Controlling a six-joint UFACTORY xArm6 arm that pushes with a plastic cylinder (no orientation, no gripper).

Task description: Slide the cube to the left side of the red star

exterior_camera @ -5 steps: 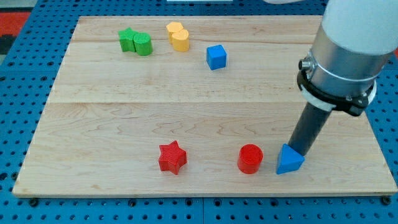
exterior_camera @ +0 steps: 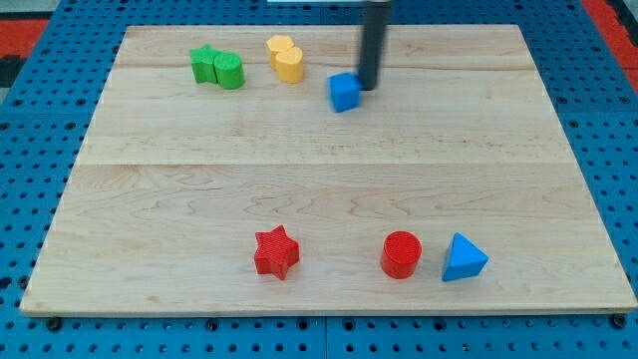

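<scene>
The arm carries no gripper, only a dark rod. My tip (exterior_camera: 368, 87) stands at the upper right edge of the blue cube (exterior_camera: 345, 92), touching or just beside it; contact cannot be confirmed. The cube sits near the view's top on the wooden surface (exterior_camera: 319, 189), well apart from the red star (exterior_camera: 276, 252) near the view's bottom. A red cylinder (exterior_camera: 401, 254) and a blue triangular block (exterior_camera: 464, 258) lie right of the star. Two yellow blocks (exterior_camera: 285, 58) and two green blocks (exterior_camera: 217, 68) rest at upper left.

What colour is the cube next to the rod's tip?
Blue. The blue cube sits at the view's top, just left of my tip, in the camera view.
</scene>
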